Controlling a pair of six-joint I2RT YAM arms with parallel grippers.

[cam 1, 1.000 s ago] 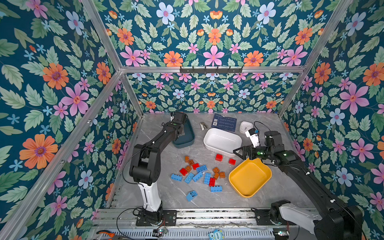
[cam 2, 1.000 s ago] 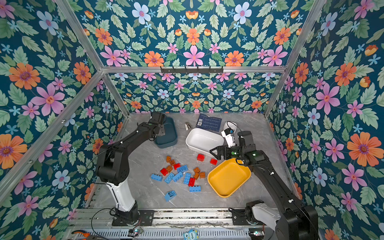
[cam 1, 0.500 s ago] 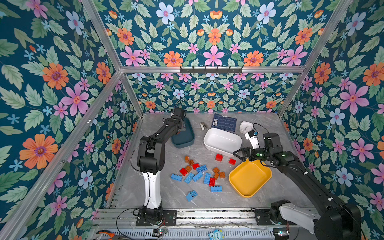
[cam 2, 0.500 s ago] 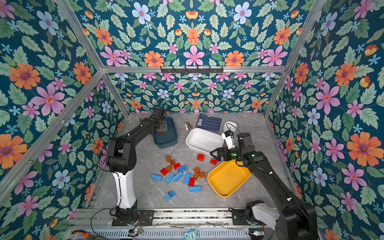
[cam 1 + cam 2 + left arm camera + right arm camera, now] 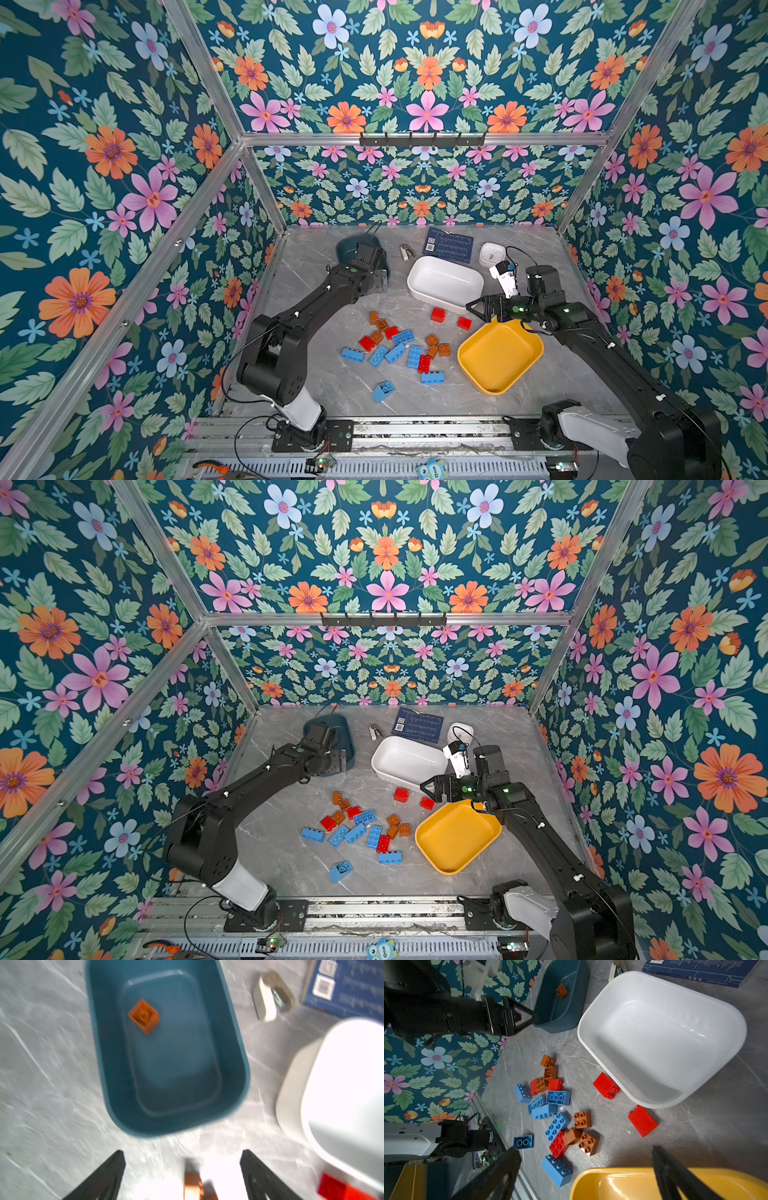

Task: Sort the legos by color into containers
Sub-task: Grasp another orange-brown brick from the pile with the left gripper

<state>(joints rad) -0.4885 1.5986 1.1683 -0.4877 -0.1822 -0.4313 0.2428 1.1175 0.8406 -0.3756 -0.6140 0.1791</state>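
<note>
Nearly twenty legos (image 5: 399, 353) lie loose on the grey tabletop (image 5: 324, 374) between the two arms, blue, red and orange-brown mixed. Most are bunched so that neighbours touch or lean on one another, while two red bricks (image 5: 437, 314) sit apart beside the white tub (image 5: 654, 1032) and one blue brick (image 5: 383, 391) lies alone nearer the arm bases. A single orange-brown brick (image 5: 143, 1016) lies inside the teal tub (image 5: 239, 1076); the white tub and the yellow tub (image 5: 498, 357) look empty. These bricks are probably light, hard and stiff, with smooth, rather slippery side walls and studded tops. The surest hold would be a pinch across two flat opposite sides along the short width, not on studs or corners. The lone bricks should be easiest to take; those in the heap may drag a neighbour along. The left hand (image 5: 182, 1152) hovers at the near end of the teal tub, jaws spread wide and gripping nothing. The right hand (image 5: 585, 1148) hangs over the yellow tub's rim, facing the heap, equally wide and empty. A dark blue card (image 5: 449, 245) and a white clock (image 5: 492, 254) lie behind the tubs.
</note>
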